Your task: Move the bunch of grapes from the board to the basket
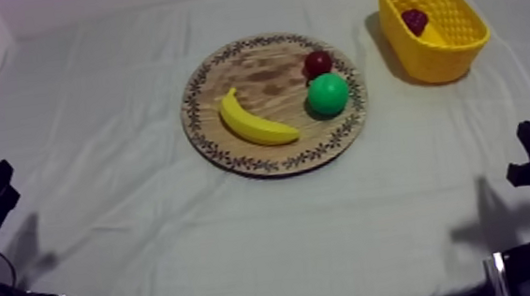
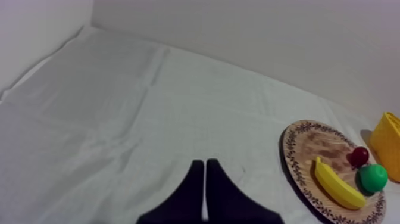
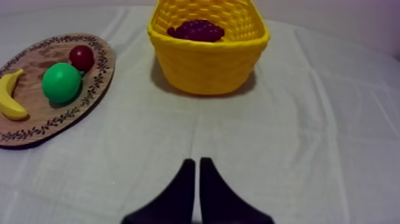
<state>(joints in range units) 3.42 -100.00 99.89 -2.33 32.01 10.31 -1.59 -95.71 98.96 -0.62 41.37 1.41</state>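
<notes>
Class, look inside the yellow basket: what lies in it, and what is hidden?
The bunch of grapes lies inside the yellow basket. In the right wrist view the near wall covers the basket's floor and the grapes' underside, so what they rest on cannot be seen.

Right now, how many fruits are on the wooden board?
3: a yellow toy banana, a round green fruit right of it, a small red fruit behind that. None looks hidden.

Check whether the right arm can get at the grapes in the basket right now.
Probably yes. The bunch of grapes lies uncovered in the open yellow basket, with bare cloth between the basket and the right gripper, whose shut fingers would need to open.
</notes>
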